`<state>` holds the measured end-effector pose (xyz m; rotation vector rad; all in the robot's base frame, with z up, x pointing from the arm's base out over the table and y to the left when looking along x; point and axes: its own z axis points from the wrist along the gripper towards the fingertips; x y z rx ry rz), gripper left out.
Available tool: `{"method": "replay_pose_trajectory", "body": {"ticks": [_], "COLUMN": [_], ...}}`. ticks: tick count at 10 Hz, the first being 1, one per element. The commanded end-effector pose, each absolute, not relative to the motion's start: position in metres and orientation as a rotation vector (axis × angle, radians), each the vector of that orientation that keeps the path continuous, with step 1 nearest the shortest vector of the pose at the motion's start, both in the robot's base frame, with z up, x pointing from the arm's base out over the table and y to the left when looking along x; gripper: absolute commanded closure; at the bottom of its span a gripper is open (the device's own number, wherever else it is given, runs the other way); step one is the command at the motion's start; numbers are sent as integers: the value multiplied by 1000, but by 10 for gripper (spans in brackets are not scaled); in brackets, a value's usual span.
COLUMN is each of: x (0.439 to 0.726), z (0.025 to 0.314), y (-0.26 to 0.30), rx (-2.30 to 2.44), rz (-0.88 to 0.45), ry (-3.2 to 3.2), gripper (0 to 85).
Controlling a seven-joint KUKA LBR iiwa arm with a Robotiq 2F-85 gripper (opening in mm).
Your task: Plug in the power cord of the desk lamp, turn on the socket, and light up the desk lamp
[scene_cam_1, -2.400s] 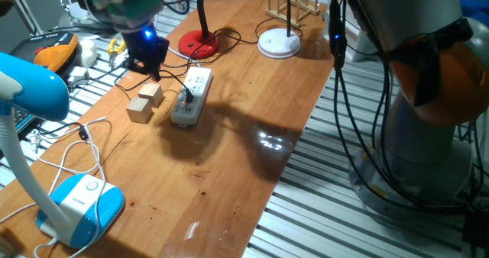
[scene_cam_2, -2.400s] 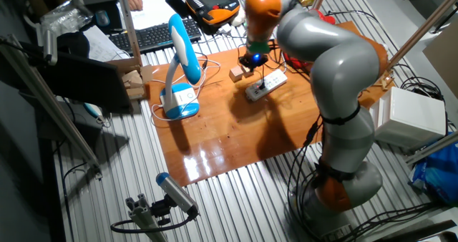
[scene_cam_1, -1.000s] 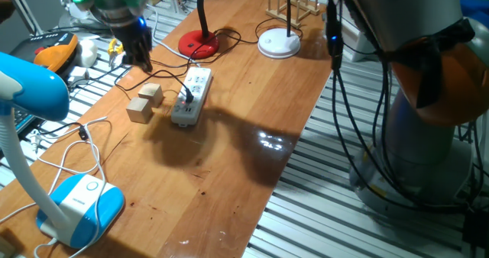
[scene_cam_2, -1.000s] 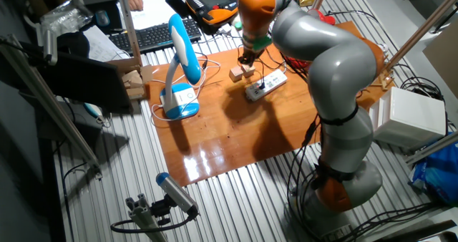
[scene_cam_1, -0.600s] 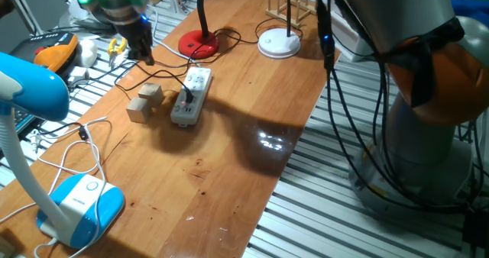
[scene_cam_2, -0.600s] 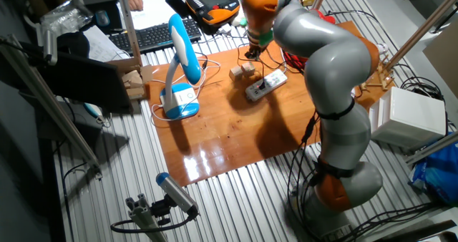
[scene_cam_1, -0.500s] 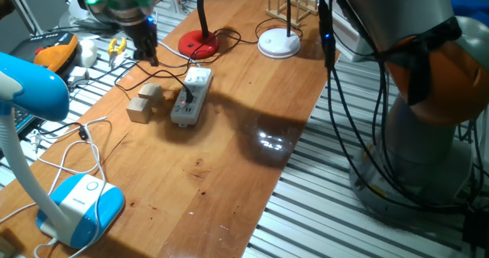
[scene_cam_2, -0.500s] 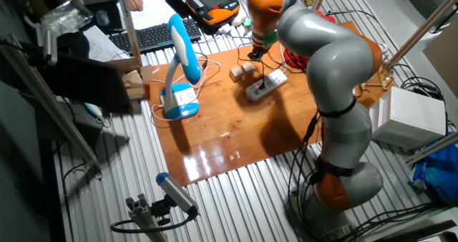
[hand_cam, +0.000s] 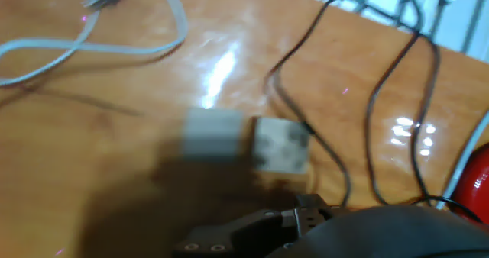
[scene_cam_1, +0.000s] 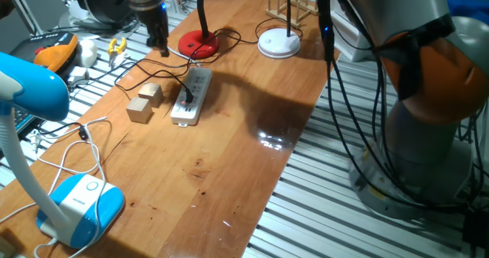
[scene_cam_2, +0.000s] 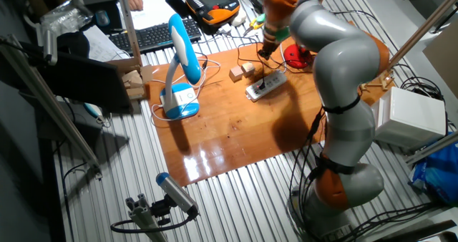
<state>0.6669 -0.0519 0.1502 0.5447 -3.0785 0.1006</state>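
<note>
The desk lamp has a round red base (scene_cam_1: 200,42) and a thin black stem at the far side of the table; the base also shows in the other fixed view (scene_cam_2: 295,54). Its thin black power cord (scene_cam_1: 170,69) runs to a black plug (scene_cam_1: 187,98) seated in the white socket strip (scene_cam_1: 192,90), which also shows in the other fixed view (scene_cam_2: 266,85). My gripper (scene_cam_1: 160,43) hangs just left of the red base, above the cord, with its fingers together and holding nothing. The hand view is blurred and shows the cord (hand_cam: 397,67) and the red base's edge (hand_cam: 475,183).
Two small wooden blocks (scene_cam_1: 145,101) lie left of the strip and show in the hand view (hand_cam: 252,140). A lamp with a white disc base (scene_cam_1: 279,43) stands at the far right. A large blue-and-white lamp (scene_cam_1: 76,204) with a white cable stands at the near left corner.
My gripper has moved from above the wooden blocks away toward the far side, to beside the red lamp base. The plug, strip and blocks stay in place.
</note>
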Motion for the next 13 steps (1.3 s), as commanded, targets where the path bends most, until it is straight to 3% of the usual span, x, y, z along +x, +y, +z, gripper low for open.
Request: {"method": "replay_pose_trajectory", "body": {"ticks": [1, 5, 6, 9, 10, 12, 13], "x": [667, 667, 667, 667, 670, 680, 682], "z": [150, 150, 150, 150, 149, 145, 142], "y": [-78, -78, -78, -78, -80, -84, -87], "rx": [506, 170, 153, 83, 42, -35, -59], "rz": [121, 324, 435, 527, 581, 661, 679], "ry": [-3062, -3066, -3063, -3082, -3083, -3088, -3093], "gripper": [850, 850, 850, 850, 680, 680, 510]}}
